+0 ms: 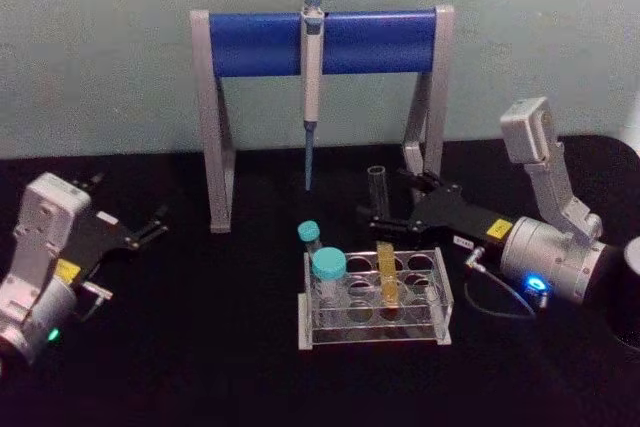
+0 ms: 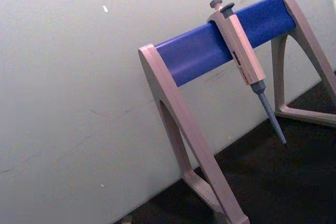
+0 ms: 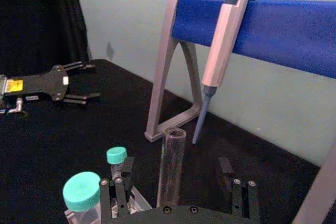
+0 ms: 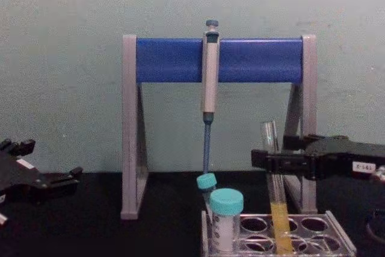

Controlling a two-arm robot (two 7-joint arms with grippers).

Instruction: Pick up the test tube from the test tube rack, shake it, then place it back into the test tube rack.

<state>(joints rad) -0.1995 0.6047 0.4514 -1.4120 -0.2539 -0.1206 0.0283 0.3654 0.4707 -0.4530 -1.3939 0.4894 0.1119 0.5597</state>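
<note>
The test tube (image 1: 386,282) stands upright in the clear test tube rack (image 1: 441,324) with yellow-orange liquid in its lower part. Its open top rises well above the rack. My right gripper (image 1: 390,199) is open and straddles the tube's upper half. In the right wrist view the tube (image 3: 172,150) stands between the fingers (image 3: 122,190) with gaps on both sides. The chest view shows the gripper (image 4: 275,156) level with the tube (image 4: 280,221) above the rack (image 4: 338,234). My left gripper (image 1: 155,225) rests open at the far left, away from the rack.
Two teal-capped tubes (image 1: 328,265) sit in the rack's left holes. Behind it stands a grey-and-blue pipette stand (image 1: 260,44) with a pipette (image 1: 312,67) hanging from its bar, tip down. A thin cable (image 1: 500,297) loops at the right arm.
</note>
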